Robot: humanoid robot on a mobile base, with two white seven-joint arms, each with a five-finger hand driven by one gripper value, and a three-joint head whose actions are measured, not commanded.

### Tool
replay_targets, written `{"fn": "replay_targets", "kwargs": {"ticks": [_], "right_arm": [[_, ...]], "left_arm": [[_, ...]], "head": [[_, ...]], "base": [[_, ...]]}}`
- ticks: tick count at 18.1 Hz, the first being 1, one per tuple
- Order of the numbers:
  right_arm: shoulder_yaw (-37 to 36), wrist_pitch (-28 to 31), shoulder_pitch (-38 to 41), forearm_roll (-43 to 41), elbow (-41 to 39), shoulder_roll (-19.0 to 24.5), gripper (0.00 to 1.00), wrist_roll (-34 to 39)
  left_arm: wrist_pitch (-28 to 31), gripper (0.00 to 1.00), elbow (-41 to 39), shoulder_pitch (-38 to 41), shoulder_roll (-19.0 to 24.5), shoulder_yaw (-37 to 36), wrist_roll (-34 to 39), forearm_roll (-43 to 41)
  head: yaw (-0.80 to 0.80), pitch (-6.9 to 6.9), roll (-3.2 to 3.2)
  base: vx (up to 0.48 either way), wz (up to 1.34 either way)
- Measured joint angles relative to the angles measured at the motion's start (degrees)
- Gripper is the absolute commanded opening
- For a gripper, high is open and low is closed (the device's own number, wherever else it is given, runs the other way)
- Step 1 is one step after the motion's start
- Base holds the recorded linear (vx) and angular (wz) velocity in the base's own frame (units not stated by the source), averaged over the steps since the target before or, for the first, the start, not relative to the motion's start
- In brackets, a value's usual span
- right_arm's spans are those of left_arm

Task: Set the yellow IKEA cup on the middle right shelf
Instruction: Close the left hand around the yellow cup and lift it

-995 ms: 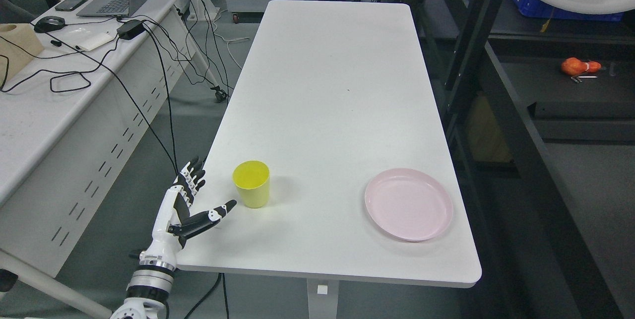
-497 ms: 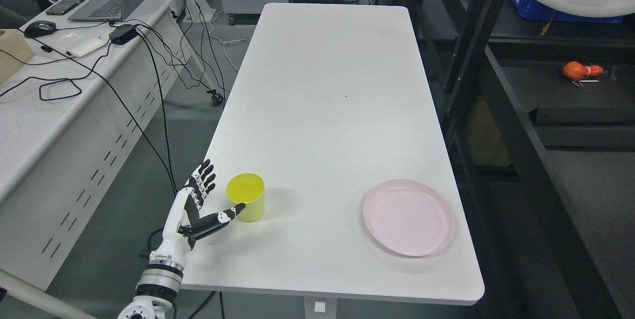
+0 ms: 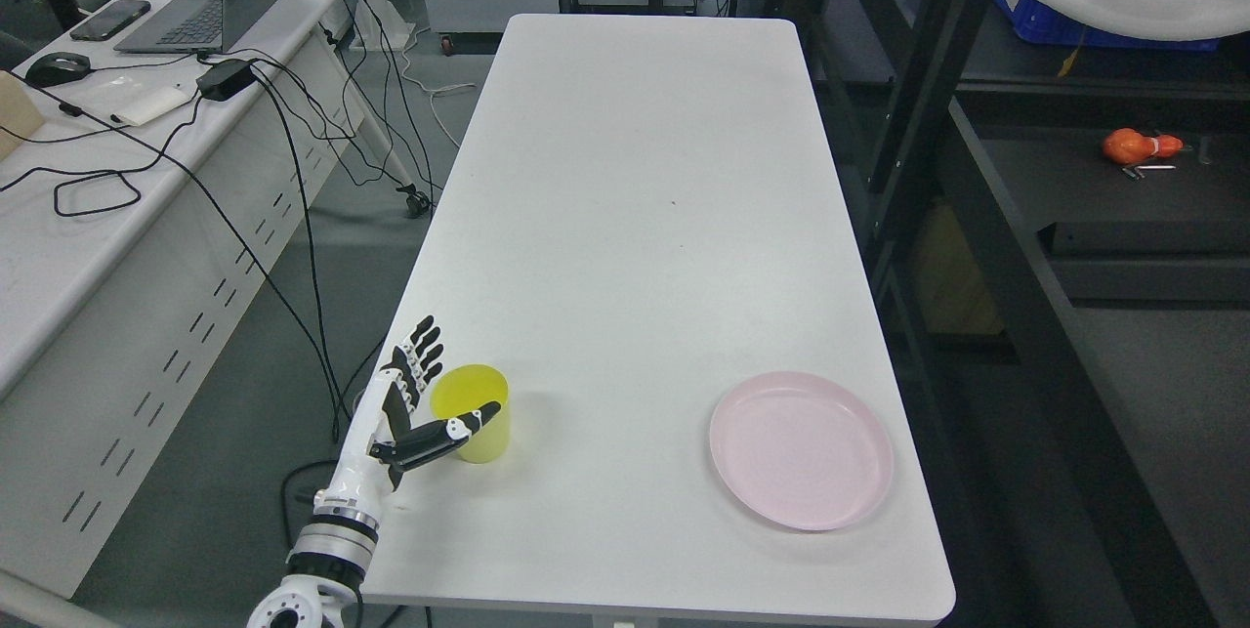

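Yellow plastic cup (image 3: 472,425): standing upright near the front left corner of the white rectangular tabletop (image 3: 645,218). Left hand (image 3: 415,410): reaching in beside it, fingers spread, thumb crossing the cup's front wall, not closed around it. Round pink plastic plate (image 3: 801,449): lying well apart, front right. Black metal shelf rack (image 3: 1016,247): standing right of the tabletop, carrying a small orange object (image 3: 1133,146).

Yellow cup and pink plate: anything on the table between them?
Nothing: the head view shows bare white table between the yellow cup and the pink plate.
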Motion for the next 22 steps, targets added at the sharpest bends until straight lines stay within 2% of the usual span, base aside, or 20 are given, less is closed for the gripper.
{"fn": "replay_targets", "kwargs": {"ticks": [4, 17, 22], "right_arm": [[0.0, 0.0, 0.0, 0.0, 0.0, 0.0, 0.99, 0.0], [0.0, -0.3, 0.0, 0.0, 0.0, 0.0, 0.99, 0.0], [0.0, 0.0, 0.0, 0.0, 0.0, 0.0, 0.99, 0.0]], "left_arm": [[-2.8, 0.99, 0.3, -0.2, 0.0, -2.1, -1.2, 0.0], [-3.3, 0.99, 1.1, 1.6, 0.0, -5.8, -1.4, 0.0], [-3.4, 0.96, 3.0, 1.6, 0.0, -6.4, -1.4, -0.1]], "head": [[0.00, 0.00, 0.00], [0.00, 0.00, 0.00], [0.00, 0.00, 0.00]], "base": [[-0.017, 0.00], [-0.004, 0.00], [0.000, 0.00]]}}
